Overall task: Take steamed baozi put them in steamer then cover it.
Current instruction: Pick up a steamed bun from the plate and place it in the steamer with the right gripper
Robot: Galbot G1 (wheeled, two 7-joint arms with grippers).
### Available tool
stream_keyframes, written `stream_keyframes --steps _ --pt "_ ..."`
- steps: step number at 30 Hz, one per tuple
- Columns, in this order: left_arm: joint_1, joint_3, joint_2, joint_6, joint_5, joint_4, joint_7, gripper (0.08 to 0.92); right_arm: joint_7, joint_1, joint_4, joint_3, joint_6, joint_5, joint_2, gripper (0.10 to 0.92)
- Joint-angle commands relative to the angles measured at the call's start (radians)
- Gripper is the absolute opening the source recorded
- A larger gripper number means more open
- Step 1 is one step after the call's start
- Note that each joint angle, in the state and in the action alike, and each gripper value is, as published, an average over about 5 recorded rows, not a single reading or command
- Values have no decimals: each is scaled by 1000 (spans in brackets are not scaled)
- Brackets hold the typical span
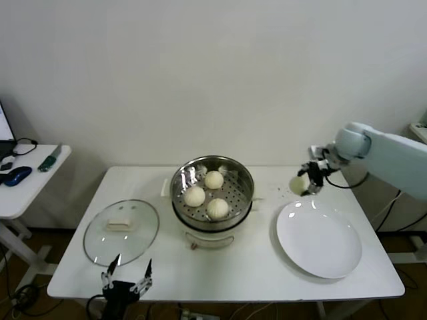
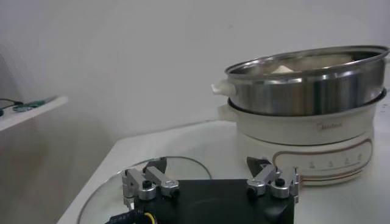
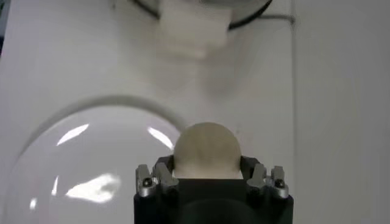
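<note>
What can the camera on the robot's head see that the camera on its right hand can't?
Only the head view shows three buns sitting in the steamer, the glass lid lying on the table, the open left gripper near the table's front edge, and a side table.

Only the right wrist view shows up close how the right gripper is shut on the fourth bun.

Both show that bun, held above the table, and the white plate.
</note>
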Motion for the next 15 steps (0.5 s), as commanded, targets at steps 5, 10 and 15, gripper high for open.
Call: stream_keyframes --steps 5,10,15 --pt "-26 12 -10 1 0 9 6 823 84 317 -14 -311 -97 530 330 702" --pt "-46 8 -7 -1 -4 14 8 823 112 283 -7 -345 -125 520 413 704" --pt "-52 3 3 -7 -10 28 8 823 141 212 -22 -323 -148 503 484 704"
